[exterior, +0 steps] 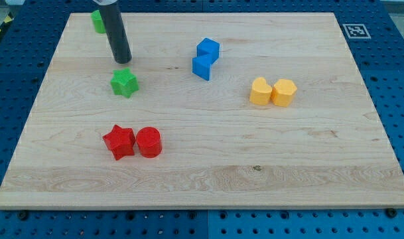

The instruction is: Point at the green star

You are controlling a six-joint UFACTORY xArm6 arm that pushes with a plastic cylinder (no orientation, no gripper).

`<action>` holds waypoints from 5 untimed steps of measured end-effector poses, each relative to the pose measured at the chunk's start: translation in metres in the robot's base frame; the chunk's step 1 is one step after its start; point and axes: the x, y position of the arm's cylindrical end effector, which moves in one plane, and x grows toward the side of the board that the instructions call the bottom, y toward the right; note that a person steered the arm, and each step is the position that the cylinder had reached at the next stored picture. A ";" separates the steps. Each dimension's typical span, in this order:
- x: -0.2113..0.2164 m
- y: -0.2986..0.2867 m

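You see my tip (123, 60) at the end of a rod leaning slightly from the view's top (no jaws on it to spread or close). The green star (124, 83) sits just below it, apart.

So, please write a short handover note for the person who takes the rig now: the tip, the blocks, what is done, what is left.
My tip sits just above the green star in the view, with a slight gap showing.
A second green block lies at the top left, partly behind the rod.
Blue blocks, yellow blocks, the red star and red cylinder lie apart.
Done: tip is close to the star.
Left: confirm the pointing.
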 end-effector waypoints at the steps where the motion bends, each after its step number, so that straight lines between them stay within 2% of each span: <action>1: 0.017 0.000; 3: 0.024 0.000; 5: 0.046 0.065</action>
